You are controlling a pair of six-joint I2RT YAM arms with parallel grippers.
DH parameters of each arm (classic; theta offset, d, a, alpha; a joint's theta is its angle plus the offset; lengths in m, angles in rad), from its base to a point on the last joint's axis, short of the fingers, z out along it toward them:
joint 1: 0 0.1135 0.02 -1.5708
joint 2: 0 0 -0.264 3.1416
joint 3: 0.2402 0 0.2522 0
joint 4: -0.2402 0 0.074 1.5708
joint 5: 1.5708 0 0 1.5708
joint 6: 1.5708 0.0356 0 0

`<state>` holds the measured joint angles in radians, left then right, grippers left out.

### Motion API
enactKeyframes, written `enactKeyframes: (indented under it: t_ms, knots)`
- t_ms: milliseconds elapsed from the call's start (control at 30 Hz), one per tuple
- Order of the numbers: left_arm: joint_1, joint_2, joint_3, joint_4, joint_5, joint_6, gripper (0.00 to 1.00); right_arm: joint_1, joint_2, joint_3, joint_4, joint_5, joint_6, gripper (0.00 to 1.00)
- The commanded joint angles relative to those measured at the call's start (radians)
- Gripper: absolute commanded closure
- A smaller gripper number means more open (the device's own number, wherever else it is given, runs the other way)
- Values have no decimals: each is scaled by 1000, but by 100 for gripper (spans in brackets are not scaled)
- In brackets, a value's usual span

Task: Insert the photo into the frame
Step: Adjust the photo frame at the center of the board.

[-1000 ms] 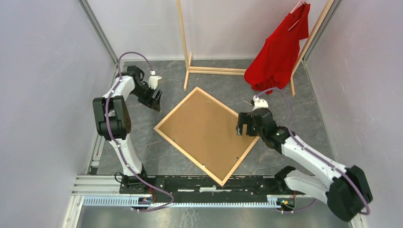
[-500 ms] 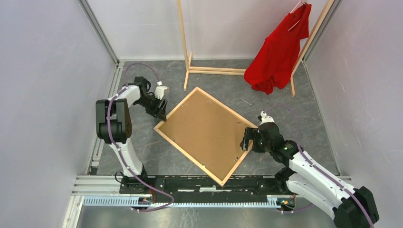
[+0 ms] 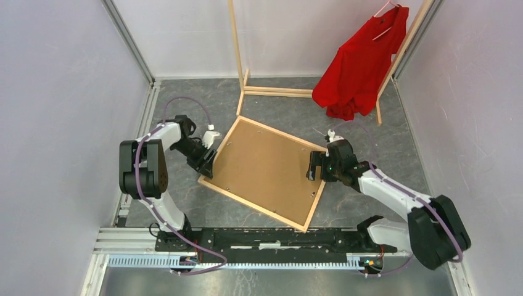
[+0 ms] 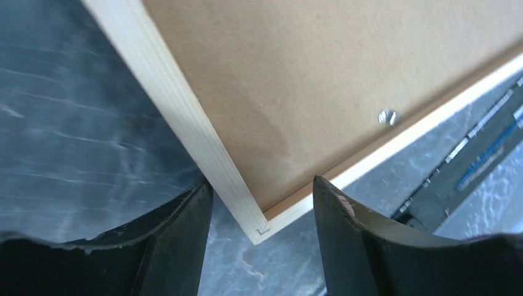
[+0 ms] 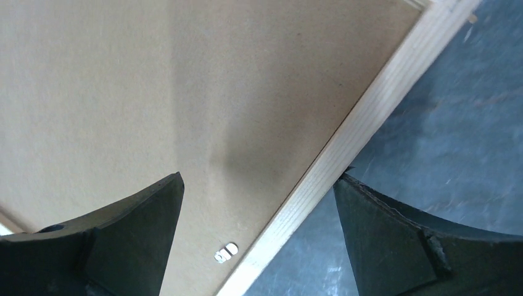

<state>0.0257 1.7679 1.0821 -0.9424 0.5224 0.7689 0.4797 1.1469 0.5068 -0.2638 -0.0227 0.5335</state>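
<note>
Spread jaws on the left arm are straddling the near-left corner of the frame. In the left wrist view one of the dark fingers is sitting against the outer edge of the left rail. The other is hanging over the near rail, and the corner is poking out between them. Whether the second finger is touching the wood, I cannot tell.

On the other side, the right jaws are standing wide apart across the frame's right rail, close to its far-right corner. One finger is meeting the rail's outer edge, and the other is hovering above the brown backing board.

The frame is lying on the dark grey surface between the two arms, turned askew to the surface's edges. Its back is facing up, with the backing board filling it. A small metal clip is showing on the board beside the near rail, and another clip is sitting just inside the right rail.

Far behind, a wooden clothes rack is standing with a red shirt hanging from it.
</note>
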Motion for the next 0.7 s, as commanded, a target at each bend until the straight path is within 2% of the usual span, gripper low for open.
enactKeyframes:
  t_ms: [0,167,267,367,533,667]
  knots:
    - [-12,-42,-31,-207,83,141,33,-46,104,134,188,-49,-68,2]
    - [-12,-27,-31,-348,193,263,32,-84,251,213,189,-61,-93,2]
    - [-11,-21,-31,-420,245,333,32,-88,259,211,196,-24,-95,2]
    - [0,-13,5,-416,224,323,33,-89,242,230,188,16,-103,2]
    - [91,38,134,-167,122,51,42,-86,190,349,101,130,-112,5]
    - [127,130,216,-99,152,-40,44,-20,145,369,128,130,-87,10]
